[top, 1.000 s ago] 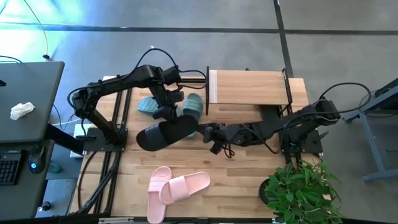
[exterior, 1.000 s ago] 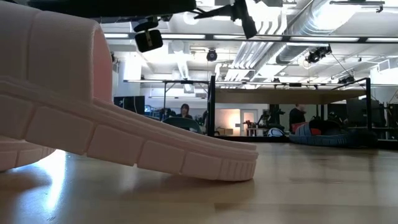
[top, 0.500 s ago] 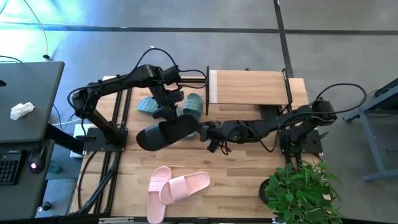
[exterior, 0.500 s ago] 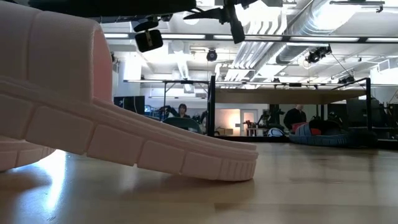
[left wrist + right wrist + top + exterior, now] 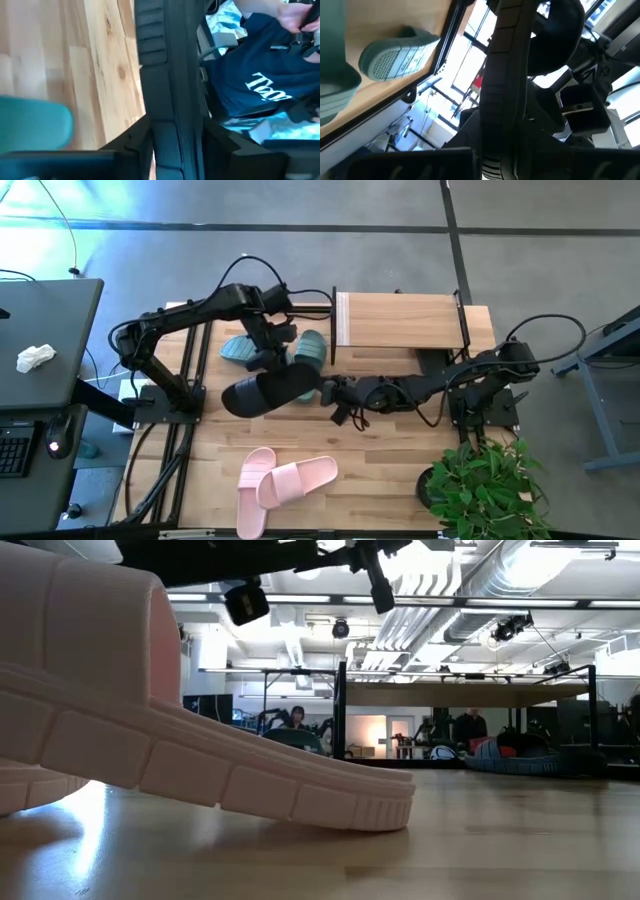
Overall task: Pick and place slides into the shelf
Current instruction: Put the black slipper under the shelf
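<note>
1. Two tools met at the black slide (image 5: 265, 393) above the desk (image 5: 400, 465): the left tool (image 5: 268, 360) gripped it; the right tool (image 5: 335, 392) touched its heel, grip unclear.
2. A clean handover meant the right tool closing firmly before the left let go, then heading for the shelf (image 5: 400, 320).

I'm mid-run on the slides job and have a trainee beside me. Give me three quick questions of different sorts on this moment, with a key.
1. True or false: the pale pink slides already sit on the shelf.
2. What colour is the slide held up between the left gripper and the right gripper? A teal, B black, C pink.
3. Fill in: the two teal slides lie on the table beside the shelf's ____ end, in the high view.

Key: 1 false; 2 B; 3 left.
</note>
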Controlling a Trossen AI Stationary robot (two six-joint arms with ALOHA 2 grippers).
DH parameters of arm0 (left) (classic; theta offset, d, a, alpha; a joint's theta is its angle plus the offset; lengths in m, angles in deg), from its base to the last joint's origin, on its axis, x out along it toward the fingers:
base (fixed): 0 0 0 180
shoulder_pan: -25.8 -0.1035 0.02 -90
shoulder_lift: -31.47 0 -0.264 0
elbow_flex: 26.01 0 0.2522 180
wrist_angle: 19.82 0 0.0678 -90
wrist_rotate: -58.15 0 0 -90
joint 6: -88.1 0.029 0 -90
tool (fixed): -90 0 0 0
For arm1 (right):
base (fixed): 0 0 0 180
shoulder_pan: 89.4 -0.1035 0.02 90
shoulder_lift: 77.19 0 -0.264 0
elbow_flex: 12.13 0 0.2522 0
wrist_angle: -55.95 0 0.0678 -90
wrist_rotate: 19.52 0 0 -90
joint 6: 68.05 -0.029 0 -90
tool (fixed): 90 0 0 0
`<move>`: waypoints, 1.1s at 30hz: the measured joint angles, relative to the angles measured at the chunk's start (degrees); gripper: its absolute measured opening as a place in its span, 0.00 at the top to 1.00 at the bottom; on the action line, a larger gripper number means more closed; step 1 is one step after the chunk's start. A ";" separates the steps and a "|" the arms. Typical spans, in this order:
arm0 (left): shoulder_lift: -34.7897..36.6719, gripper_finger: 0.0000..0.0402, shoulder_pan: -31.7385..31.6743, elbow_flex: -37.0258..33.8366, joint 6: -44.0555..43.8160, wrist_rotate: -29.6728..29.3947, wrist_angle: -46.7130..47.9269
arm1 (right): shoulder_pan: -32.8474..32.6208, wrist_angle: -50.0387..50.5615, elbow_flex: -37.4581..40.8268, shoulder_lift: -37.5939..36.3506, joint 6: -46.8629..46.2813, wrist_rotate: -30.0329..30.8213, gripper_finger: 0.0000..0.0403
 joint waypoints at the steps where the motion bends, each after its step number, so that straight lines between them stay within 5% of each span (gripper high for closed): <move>1: 0.00 0.68 0.00 0.00 0.46 0.00 -1.47 | 0.03 -0.22 0.00 0.00 -0.01 0.53 0.91; 10: 0.00 0.42 0.03 0.00 0.61 -4.37 -9.02 | 0.22 1.11 0.00 0.02 -2.66 2.64 0.91; 16: 0.00 0.33 -2.83 0.44 1.05 -1.05 -9.27 | 0.11 4.66 -0.11 0.00 -9.78 3.61 0.91; 21: 0.10 0.30 -5.33 2.38 0.94 -0.93 -7.70 | -0.82 8.04 -0.10 0.00 -24.75 9.38 0.91; 33: 0.11 0.30 -5.53 12.32 4.26 -4.10 -7.12 | -8.53 34.55 -0.04 0.02 -59.71 15.90 0.91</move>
